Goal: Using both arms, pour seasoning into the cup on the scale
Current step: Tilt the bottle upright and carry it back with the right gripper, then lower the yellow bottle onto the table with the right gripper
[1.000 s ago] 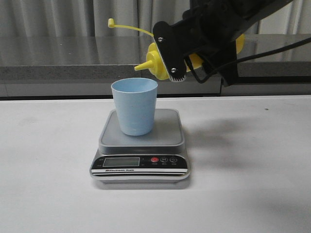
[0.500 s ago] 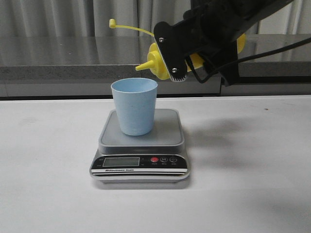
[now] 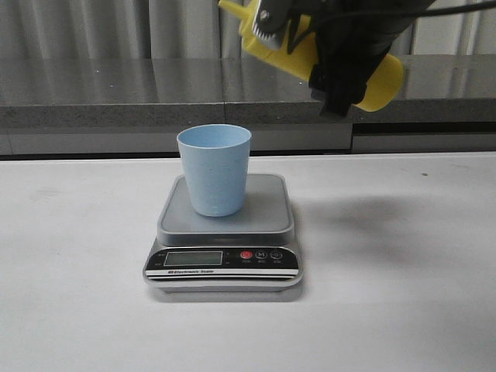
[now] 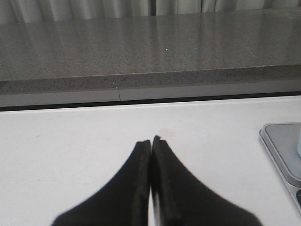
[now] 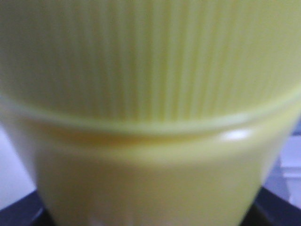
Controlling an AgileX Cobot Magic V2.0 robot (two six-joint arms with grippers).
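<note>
Up near the top of the front view, the right claw (image 3: 310,35) is clamped around the seasoning (image 3: 380,77), a smooth yellow plastic bottle held high above the table (image 3: 403,294) and lying tilted, its rounded base lower and to the right, its nozzle end raised to the upper left and cut off at the frame edge. In the right wrist view the bottle (image 5: 150,117) fills everything: blurred, fine vertical ribbing on one band, a raised ring, then glossy plain plastic, with black claw parts just showing at the lower corners. Below and to the left of the bottle, the cup (image 3: 215,170) stands upright on the scale (image 3: 225,232), a matte pale blue cup tapering to its base, resting on the square brushed-steel platform toward its left-hand side. The scale's black front panel carries a grey display and a red button. The left claw (image 4: 151,141) hangs over the bare white table with its two black tapered fingers (image 4: 136,179) pressed together, gripping nothing; the scale's corner (image 4: 282,146) sits off to one side.
</note>
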